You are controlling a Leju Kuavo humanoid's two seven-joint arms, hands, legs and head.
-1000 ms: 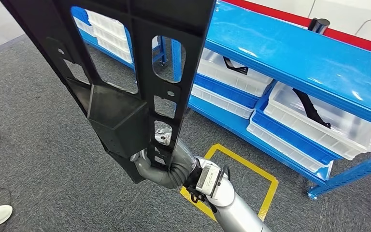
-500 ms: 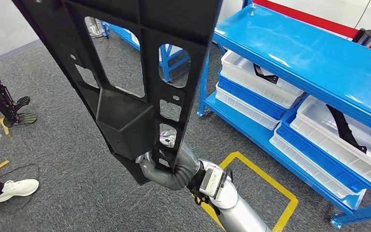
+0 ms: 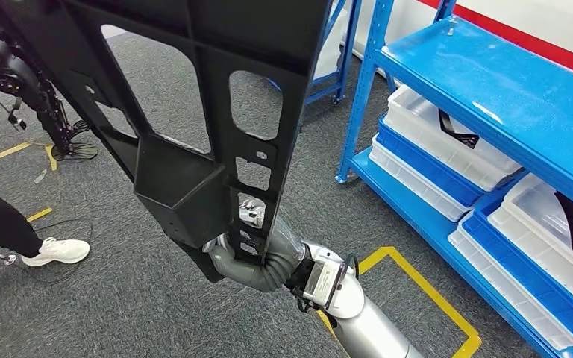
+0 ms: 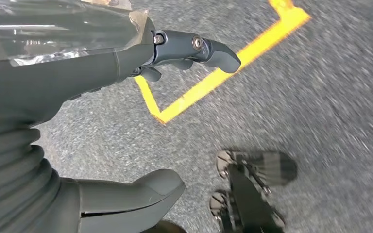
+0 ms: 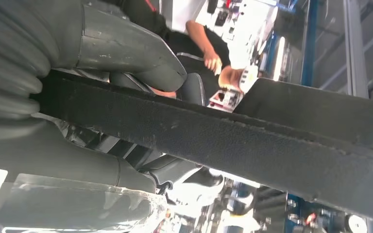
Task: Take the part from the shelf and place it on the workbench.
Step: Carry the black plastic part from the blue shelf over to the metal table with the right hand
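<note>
The part [image 3: 194,112] rises in front of the head view, its lower end in the right hand [image 3: 257,257]. The shelf [image 3: 507,97] stands to its right, bins [image 3: 448,149] beneath its top board; a person's shoe [image 3: 56,251] lies left on the floor [image 3: 119,313]

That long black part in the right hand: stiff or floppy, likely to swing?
Probably stiff: the black part shows no sag though the right hand grips only its lower end. Cut-out windows suggest it is light for its size. With most of its length above the grip, it may lever and sway.
</note>
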